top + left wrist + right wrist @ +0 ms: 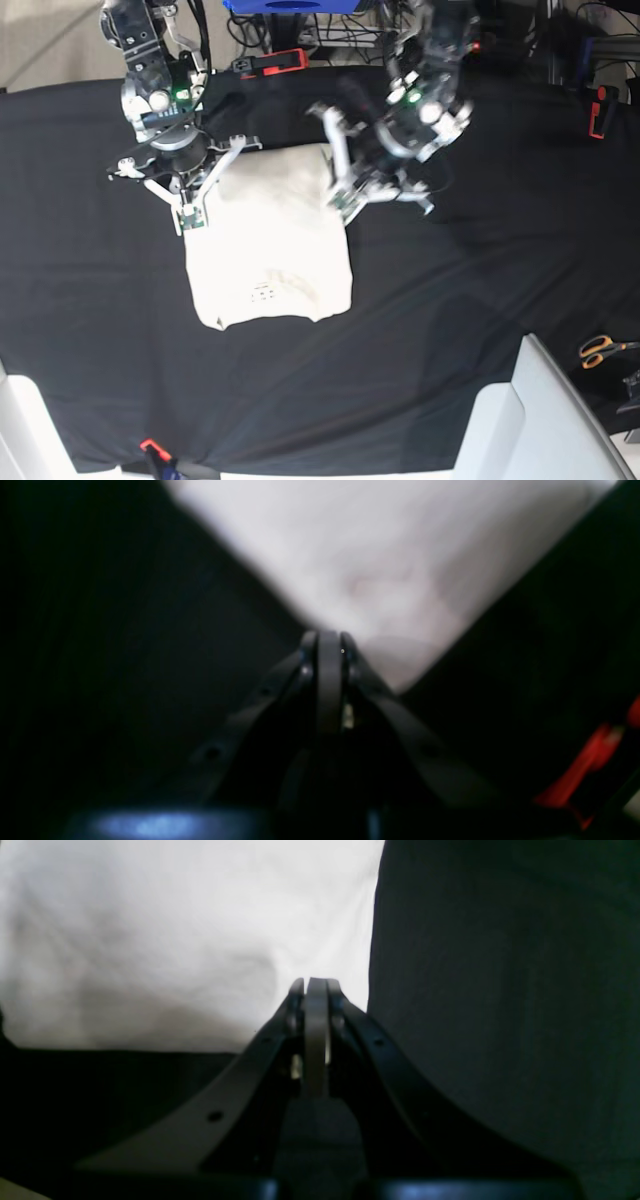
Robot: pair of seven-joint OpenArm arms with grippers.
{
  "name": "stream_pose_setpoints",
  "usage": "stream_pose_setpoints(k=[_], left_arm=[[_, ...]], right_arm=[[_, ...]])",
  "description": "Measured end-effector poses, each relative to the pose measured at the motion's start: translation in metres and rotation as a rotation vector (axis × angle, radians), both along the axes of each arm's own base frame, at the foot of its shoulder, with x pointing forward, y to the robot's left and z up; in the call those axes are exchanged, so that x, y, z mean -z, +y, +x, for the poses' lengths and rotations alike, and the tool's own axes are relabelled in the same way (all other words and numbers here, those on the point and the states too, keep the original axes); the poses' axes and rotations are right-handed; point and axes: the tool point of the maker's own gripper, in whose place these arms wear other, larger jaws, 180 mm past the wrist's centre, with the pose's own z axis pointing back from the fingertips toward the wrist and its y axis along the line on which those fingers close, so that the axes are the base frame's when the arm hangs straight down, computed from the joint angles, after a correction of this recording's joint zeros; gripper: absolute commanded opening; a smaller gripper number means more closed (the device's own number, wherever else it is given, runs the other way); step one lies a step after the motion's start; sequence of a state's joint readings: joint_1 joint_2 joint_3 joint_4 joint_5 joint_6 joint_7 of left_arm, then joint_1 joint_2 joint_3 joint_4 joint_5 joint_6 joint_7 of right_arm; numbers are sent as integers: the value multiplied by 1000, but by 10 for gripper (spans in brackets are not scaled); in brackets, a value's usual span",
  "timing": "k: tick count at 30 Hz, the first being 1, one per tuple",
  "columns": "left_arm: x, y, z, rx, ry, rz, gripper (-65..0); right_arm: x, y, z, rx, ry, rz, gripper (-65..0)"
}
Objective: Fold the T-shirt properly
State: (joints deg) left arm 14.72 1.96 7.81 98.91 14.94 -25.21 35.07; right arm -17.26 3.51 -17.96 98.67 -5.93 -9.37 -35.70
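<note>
The cream T-shirt (270, 240) lies on the black table cloth as a folded, roughly rectangular bundle, with a faint printed mark near its front edge. My right gripper (192, 221) is at the shirt's left edge, shut, with nothing visible between its fingers. In the right wrist view its closed tips (315, 983) sit over the T-shirt (175, 940) near an edge. My left gripper (338, 207) is at the shirt's right edge, blurred. The left wrist view shows it shut (329, 636) just short of a corner of the T-shirt (380, 555).
Black table cloth (480, 290) covers the table. A red-handled tool (270, 62) lies at the back, orange scissors (600, 349) at the right edge, and a white bin (530, 410) at the front right. A red part (590, 760) shows in the left wrist view.
</note>
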Motion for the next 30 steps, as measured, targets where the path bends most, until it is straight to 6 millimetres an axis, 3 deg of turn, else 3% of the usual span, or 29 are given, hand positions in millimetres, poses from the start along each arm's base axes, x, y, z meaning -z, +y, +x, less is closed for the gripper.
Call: stream_pose_setpoints(k=[3, 8, 13, 17, 26, 30], left_arm=[[6, -17, 14, 16, 9, -15, -650], [32, -38, 7, 82, 82, -7, -650], [55, -26, -9, 82, 150, 29, -650], [64, -9, -22, 84, 167, 51, -650], [57, 2, -19, 88, 145, 91, -650], [9, 15, -4, 22, 14, 56, -650]], right_arm=[[11, -2, 6, -2, 18, -15, -648], [28, -5, 10, -8, 41, -35, -648], [54, -6, -7, -17, 87, -49, -648], [59, -5, -17, -26, 79, -44, -648], [60, 1, -26, -13, 91, -25, -648], [34, 4, -34, 3, 54, 7, -648]])
